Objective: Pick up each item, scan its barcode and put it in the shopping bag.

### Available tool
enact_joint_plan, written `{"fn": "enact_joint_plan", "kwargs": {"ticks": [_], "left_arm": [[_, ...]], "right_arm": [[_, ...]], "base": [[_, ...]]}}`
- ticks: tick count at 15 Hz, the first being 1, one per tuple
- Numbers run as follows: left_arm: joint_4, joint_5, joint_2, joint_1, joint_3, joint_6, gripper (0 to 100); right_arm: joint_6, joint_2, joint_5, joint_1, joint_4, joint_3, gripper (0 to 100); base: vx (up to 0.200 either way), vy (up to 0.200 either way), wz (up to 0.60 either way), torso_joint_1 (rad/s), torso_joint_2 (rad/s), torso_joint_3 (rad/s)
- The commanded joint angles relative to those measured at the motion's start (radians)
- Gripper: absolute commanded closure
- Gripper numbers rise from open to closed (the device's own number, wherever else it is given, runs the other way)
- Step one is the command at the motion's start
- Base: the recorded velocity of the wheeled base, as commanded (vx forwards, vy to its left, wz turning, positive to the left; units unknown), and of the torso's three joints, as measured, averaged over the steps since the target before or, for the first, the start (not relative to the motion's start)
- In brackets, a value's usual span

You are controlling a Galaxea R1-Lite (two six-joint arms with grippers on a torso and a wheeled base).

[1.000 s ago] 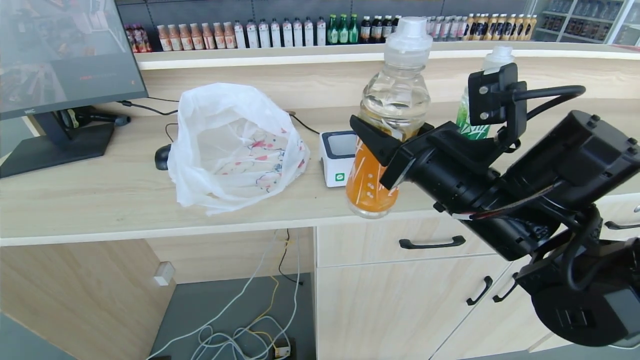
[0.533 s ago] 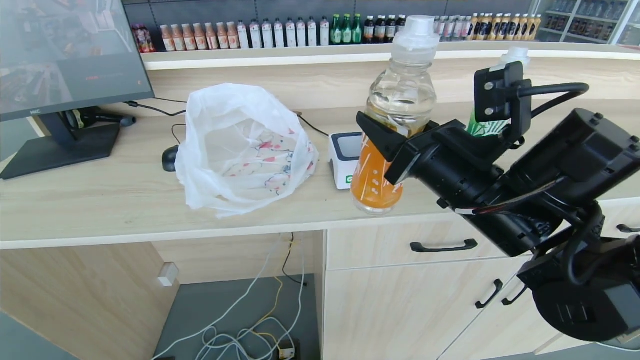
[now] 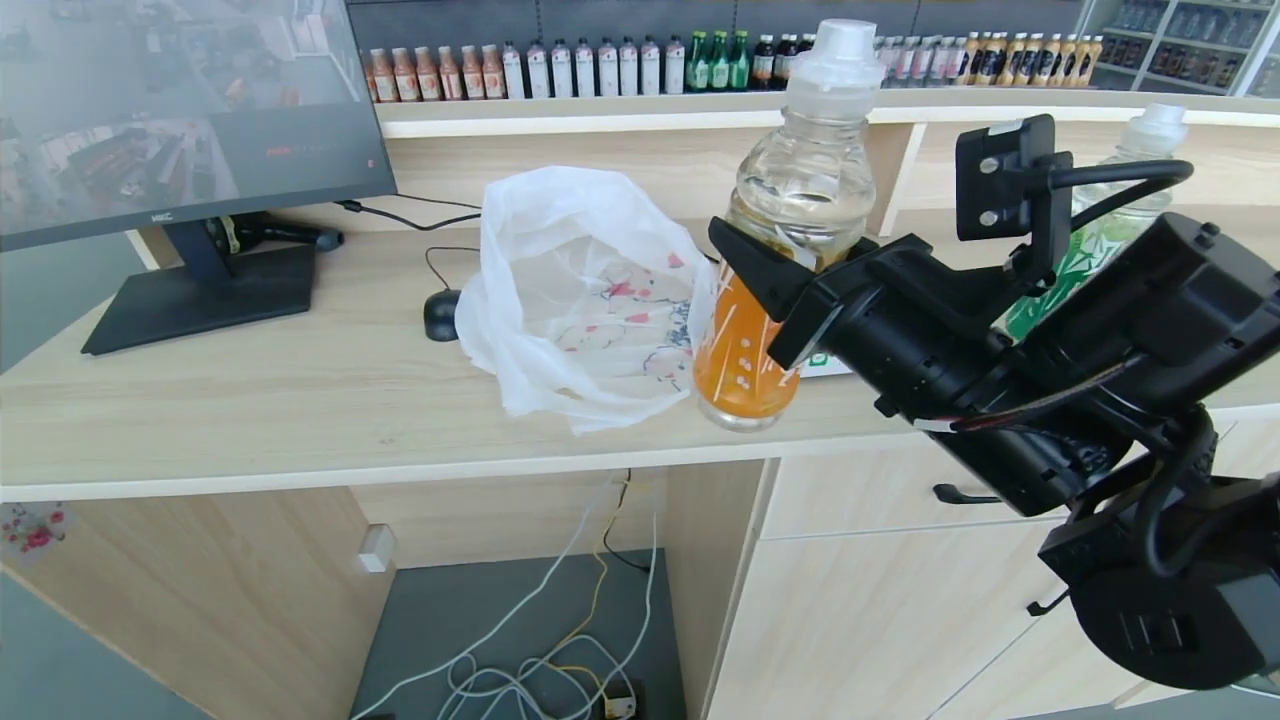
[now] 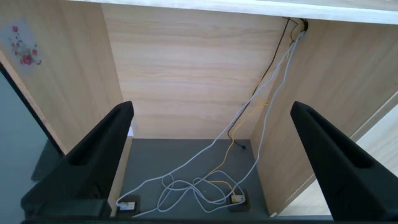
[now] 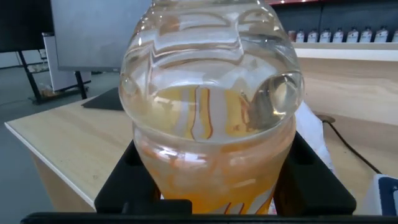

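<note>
My right gripper (image 3: 785,275) is shut on a clear bottle (image 3: 790,220) with an orange label and a white cap, held upright above the counter's front edge. The bottle stands just right of the white shopping bag (image 3: 590,290), whose mouth gapes open on the counter. In the right wrist view the bottle (image 5: 211,118) sits between the black fingers (image 5: 134,171). A corner of the white scanner (image 3: 828,366) peeks out behind the gripper. A green-labelled bottle (image 3: 1105,235) stands at the right behind my arm. My left gripper (image 4: 211,112) hangs open below the counter, facing cables on the floor.
A monitor (image 3: 180,110) on a black stand and a black mouse (image 3: 441,313) sit left of the bag. A raised shelf with a row of bottles (image 3: 620,65) runs along the back. Drawers (image 3: 900,500) lie under the counter at the right.
The head camera has swung left, so the whole scene slid right in the picture. Against the counter, the held bottle has moved from in front of the scanner to the bag's right edge.
</note>
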Motion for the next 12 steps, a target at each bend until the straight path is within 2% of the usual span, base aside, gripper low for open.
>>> {"fn": "enact_joint_plan", "kwargs": {"ticks": [1,12], "left_arm": [[0.001,0.000,0.000,0.000,0.000,0.000,0],[-0.001,0.000,0.000,0.000,0.000,0.001,0]], "right_arm": [[0.000,-0.002,0.001,0.000,0.000,0.000,100],[0.000,0.034,-0.001,-0.001,-0.003,-0.048,100]], "base": [[0.000,0.000,0.00,0.000,0.00,0.000],[0.000,0.000,0.00,0.000,0.00,0.000]]}}
